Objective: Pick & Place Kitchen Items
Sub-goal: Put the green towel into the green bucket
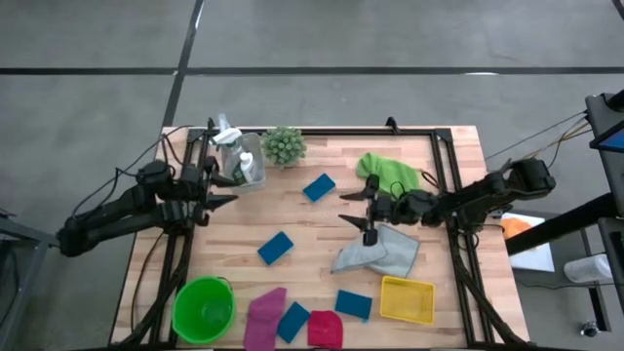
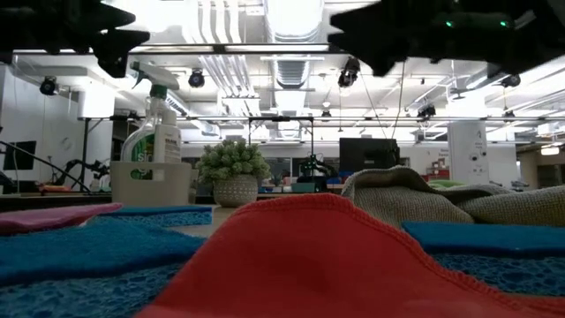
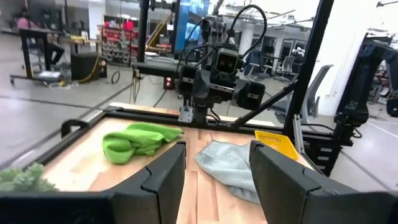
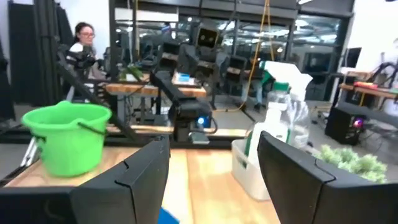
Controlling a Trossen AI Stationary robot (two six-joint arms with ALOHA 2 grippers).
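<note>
Grey cloth (image 1: 378,252) lies on the table (image 1: 292,210) directly under and just nearer than the right end effector (image 1: 359,211), whose fingers stand open, empty. Farther left, the left end effector (image 1: 216,191) waits, also open, empty.

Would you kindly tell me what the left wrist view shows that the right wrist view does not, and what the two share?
Only the left wrist view shows the green cloth, the grey cloth, the yellow tray and the right gripper opposite. Only the right wrist view shows the green bucket and the spray bottle in its white caddy. Both show the wooden table and the small green plant, each past its own open fingers.
</note>
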